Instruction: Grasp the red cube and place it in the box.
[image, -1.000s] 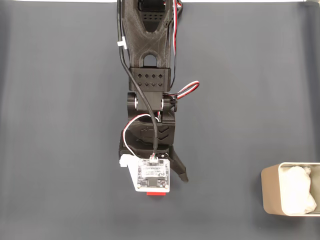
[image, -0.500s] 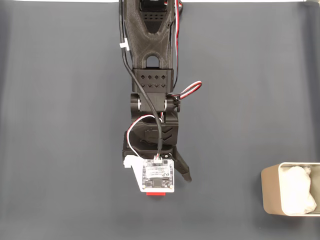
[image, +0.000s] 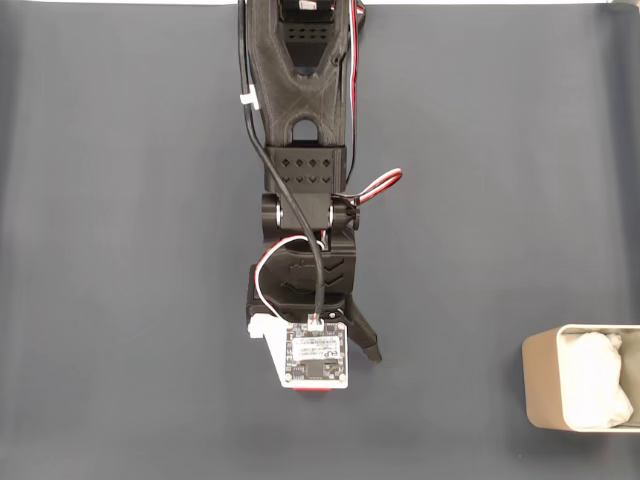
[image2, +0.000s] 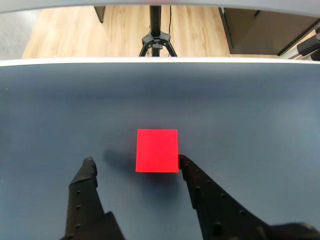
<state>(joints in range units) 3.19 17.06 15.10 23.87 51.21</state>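
**Red cube between open fingers, box off to the side**

The red cube sits on the dark mat, and in my wrist view the gripper has its two black fingers spread wide around it. The finger on the right has its tip right at the cube's lower right corner; I think it is touching, though the angle leaves me unsure. The finger on the left stands apart from the cube, with bare mat between them. Nothing is clamped.

From the fixed view the arm reaches down from the top edge, and the white camera board on the wrist covers nearly all of the cube; I see just a red sliver below the board.

The box lies at the lower right of the fixed view, well apart from the gripper, with white wadding inside.

Past the far edge of the mat, the wrist view shows a wooden floor and a black tripod.
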